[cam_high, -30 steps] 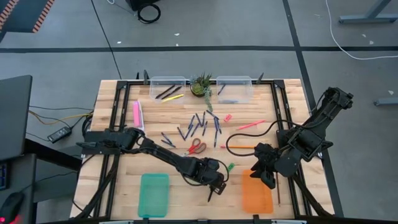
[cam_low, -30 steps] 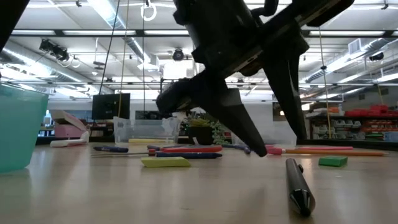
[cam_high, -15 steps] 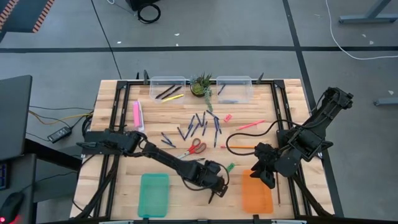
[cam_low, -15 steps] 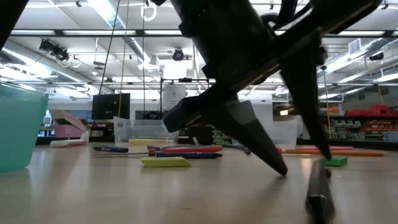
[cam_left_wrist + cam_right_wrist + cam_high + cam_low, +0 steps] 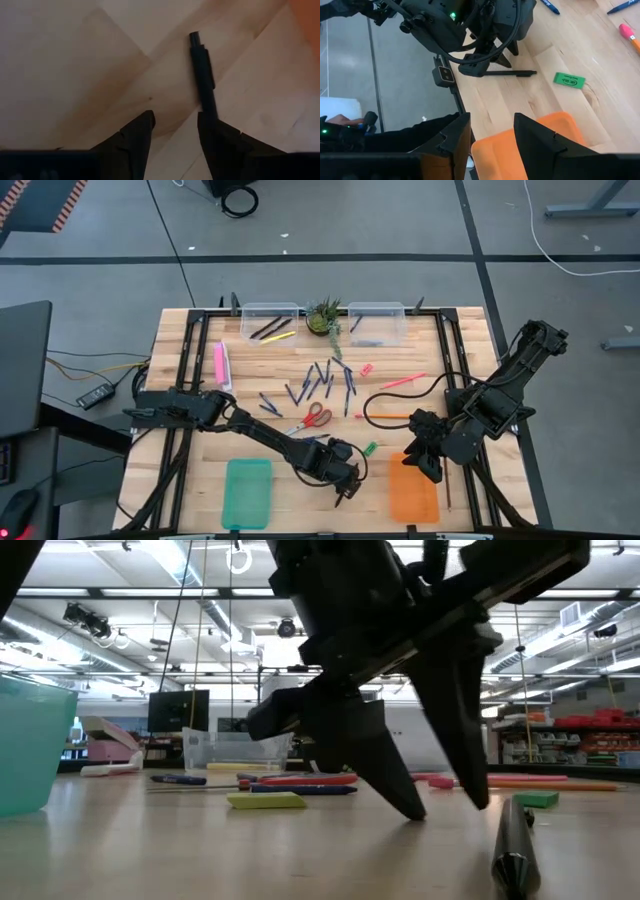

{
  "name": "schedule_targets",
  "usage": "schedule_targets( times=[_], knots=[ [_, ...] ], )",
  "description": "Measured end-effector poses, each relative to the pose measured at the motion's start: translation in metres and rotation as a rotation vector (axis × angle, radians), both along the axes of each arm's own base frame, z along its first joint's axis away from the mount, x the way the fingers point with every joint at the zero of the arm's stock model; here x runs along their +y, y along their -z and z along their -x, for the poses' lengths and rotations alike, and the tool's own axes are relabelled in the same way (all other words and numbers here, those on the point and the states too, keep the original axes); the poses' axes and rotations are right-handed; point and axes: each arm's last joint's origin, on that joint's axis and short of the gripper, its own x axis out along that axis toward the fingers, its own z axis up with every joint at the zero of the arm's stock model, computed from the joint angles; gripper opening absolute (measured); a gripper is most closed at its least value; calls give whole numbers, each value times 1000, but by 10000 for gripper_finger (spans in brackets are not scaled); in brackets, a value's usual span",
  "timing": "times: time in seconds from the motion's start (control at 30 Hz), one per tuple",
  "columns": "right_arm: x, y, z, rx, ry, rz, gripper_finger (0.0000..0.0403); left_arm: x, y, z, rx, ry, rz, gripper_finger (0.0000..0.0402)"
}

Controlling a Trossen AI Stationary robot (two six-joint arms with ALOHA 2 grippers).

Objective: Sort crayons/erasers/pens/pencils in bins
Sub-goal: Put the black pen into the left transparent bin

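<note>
Shifted lower-left since earlier frame: left claw [image 5: 345, 488] tips down on bench [image 5: 290, 490]; fingers apart, empty, misaligned with black pen [image 5: 202, 75]; right claw [image 5: 492, 137] open, waiting above orange tray [image 5: 413, 495].

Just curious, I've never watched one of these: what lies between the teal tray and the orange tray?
In the high view, between the teal tray and the orange tray, the left gripper hangs, jaws open, over a black pen on bare wood.
</note>
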Motion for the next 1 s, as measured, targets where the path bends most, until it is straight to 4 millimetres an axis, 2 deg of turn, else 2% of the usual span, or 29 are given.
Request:
schedule_targets(
  times=[0.1,0.23,0.33,0.4,0.5,0.67,0.77,0.83,0.93,1.0],
  knots=[
    [0,0,0,0,0,0,158,0,-7,-3,-1,8,-3,171],
    [0,0,0,2,-1,3,158,-4,-27,-13,-71,32,-73,171],
    [0,0,0,-1,-11,12,158,-9,-52,-21,-179,117,-189,167],
    [0,0,0,-4,-20,19,158,-10,-60,-22,-208,230,-262,159],
    [0,0,0,-5,-23,22,158,-11,-54,-19,-159,353,-332,147],
    [0,0,0,-3,-19,20,158,-7,-53,-20,-149,221,-223,138],
    [0,0,0,-6,-14,24,158,-13,-57,-27,-244,246,-234,141],
    [-1,0,0,-9,-22,31,158,-22,-59,-27,-280,341,-272,141],
    [0,0,0,-14,-54,47,158,-30,-57,-21,-257,436,-275,136],
    [0,0,1,-12,-64,47,158,-32,-54,-17,-215,388,-231,131]
  ],
)
